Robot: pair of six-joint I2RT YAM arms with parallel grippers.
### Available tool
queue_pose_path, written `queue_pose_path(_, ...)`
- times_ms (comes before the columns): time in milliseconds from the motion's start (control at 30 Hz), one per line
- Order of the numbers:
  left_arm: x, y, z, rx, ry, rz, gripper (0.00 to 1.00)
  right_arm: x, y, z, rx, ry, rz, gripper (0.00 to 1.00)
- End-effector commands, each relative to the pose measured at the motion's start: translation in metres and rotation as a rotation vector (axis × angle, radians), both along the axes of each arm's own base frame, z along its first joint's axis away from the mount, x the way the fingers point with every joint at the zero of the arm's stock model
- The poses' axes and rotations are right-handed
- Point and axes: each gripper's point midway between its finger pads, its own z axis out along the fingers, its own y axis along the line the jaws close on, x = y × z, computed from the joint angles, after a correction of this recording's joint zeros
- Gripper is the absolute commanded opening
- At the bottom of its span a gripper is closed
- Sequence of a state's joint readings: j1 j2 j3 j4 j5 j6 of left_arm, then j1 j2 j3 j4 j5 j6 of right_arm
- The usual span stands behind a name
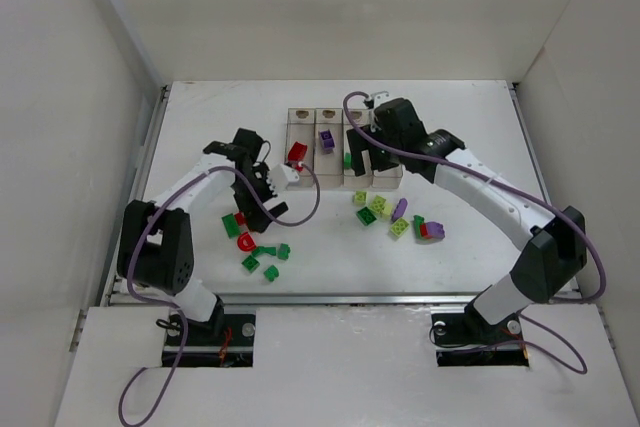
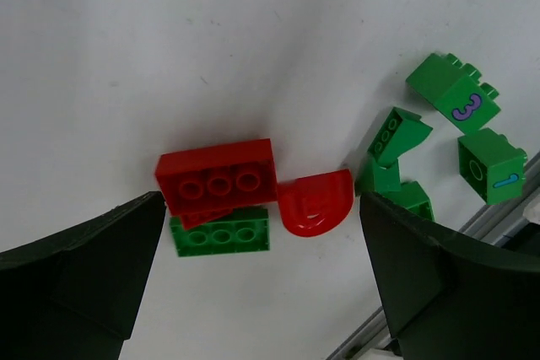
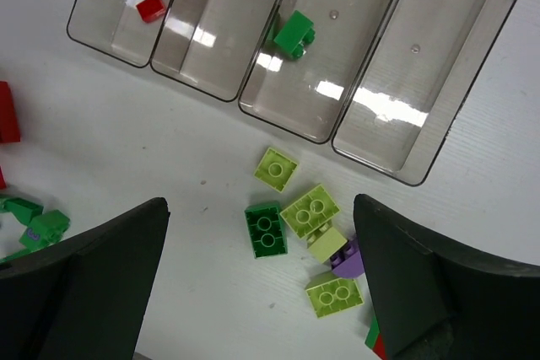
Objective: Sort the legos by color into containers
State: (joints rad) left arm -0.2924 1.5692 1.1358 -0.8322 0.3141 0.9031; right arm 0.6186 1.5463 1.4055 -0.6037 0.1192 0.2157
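Red was the colour under the left gripper, whose jaws stood wide apart above a red two-by-four brick. The brick sat toward the near-left part of the table, well apart from the containers. It lay with its hollow underside showing, overlapping the edge of a green brick, with a red half-round piece just beside it. Its long axis ran from one finger toward the other, so turning the wrist to pinch the shorter width would probably grip cleaner and spare the neighbours. The right gripper hovered by the containers' near ends, jaws parted and empty.
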Motion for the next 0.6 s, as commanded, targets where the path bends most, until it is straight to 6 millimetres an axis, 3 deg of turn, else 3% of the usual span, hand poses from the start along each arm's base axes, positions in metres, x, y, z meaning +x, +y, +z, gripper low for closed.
queue_pose_path(0,0.010,0.005,-0.011,0.026,-0.057,0.079,1.00,0.008,0.017,0.020,0.042,-0.064,0.041,0.95)
queue_pose_path(133,0.031,0.015,-0.025,0.083,-0.141,0.151,1.00,0.006,0.017,0.016,0.043,-0.052,0.049,0.95)
queue_pose_path(233,0.027,0.015,-0.040,0.094,-0.088,0.156,1.00,0.003,0.015,0.012,0.032,-0.048,0.055,0.95)
queue_pose_path(333,0.017,0.013,-0.047,0.088,-0.033,0.139,1.00,0.001,0.013,0.021,0.044,-0.066,0.055,0.95)
queue_pose_path(567,0.009,0.020,-0.055,0.128,0.004,0.121,0.86,0.001,0.008,0.021,0.014,-0.083,0.060,0.95)
